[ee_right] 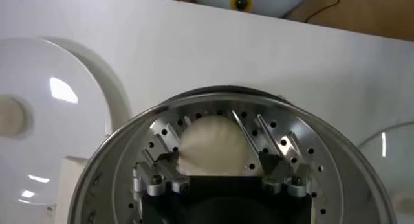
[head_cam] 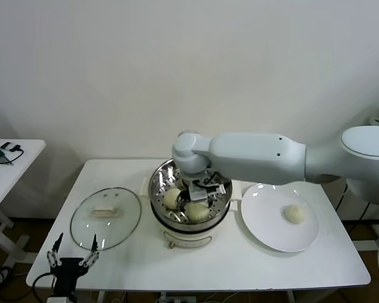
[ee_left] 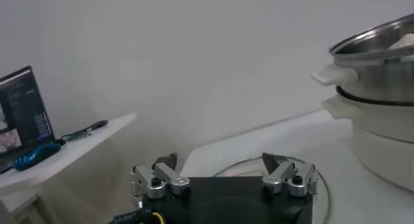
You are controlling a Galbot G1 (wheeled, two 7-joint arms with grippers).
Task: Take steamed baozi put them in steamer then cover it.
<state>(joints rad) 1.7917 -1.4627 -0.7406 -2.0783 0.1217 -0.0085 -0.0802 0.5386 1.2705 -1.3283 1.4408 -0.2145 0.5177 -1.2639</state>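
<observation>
At the centre of the white table, the steamer holds the steamed baozi on its perforated tray. Two buns are clearly visible inside it in the head view; the nearer one also appears in the right wrist view, lying on the tray between the spread fingers of the right gripper. Those fingers stand apart on either side of the bun with a gap showing, so the bun is released, not clamped. This bun is one of the two seen from the head view; the right arm covers the far part of the pot. A further single bun rests on the flat white plate just right of the steamer.

One glass lid lies flat on the table left of the steamer, apart from it. The left gripper is parked at the near left edge of the table, just beyond the near rim of the lid, with its fingers spread wide and nothing between them. One small side table stands at far left, cut off by the picture edge; the items on it include an open laptop and cables.
</observation>
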